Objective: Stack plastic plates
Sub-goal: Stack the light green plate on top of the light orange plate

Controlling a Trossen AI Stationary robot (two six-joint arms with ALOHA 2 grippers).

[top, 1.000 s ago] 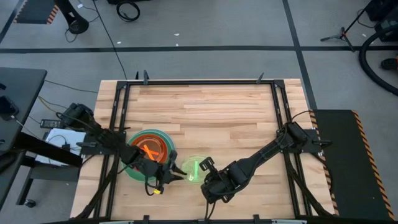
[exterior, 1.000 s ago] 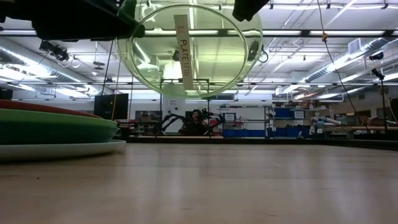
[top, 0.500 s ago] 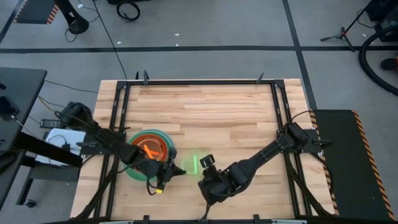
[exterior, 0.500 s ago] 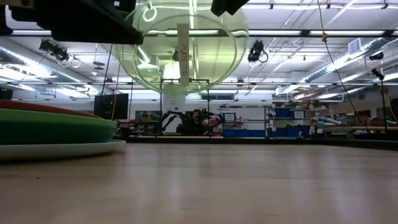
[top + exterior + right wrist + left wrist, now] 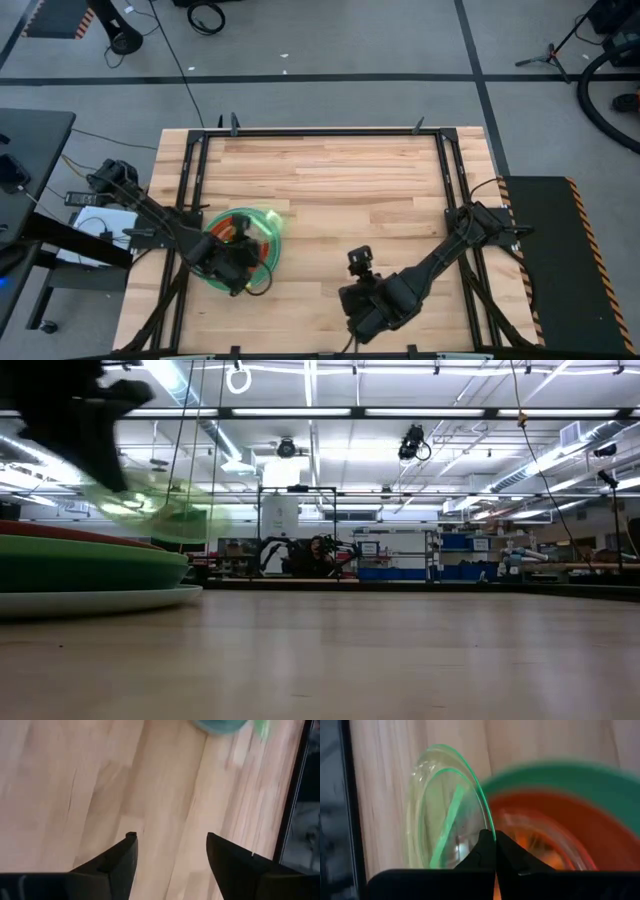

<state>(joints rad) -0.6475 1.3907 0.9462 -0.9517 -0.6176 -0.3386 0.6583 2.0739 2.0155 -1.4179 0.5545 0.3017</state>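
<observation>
We see the left gripper (image 5: 495, 851) pinched shut on the rim of the lime plate (image 5: 447, 815), holding it tilted over the stack of plates (image 5: 238, 250) near the table's (image 5: 350, 180) left front. It looks light, thin, stiff and slick, so we judge an edge grip best. The right gripper (image 5: 170, 851) waits empty, fingers apart, over bare wood.

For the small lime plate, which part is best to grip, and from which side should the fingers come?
Grip the thin rim, as the left gripper does now: its fingers are shut on the edge of the lime plate, which hangs tilted over the plate stack. The shallow dish offers no other hold, so coming edge-on from the open table side seems best.
</observation>
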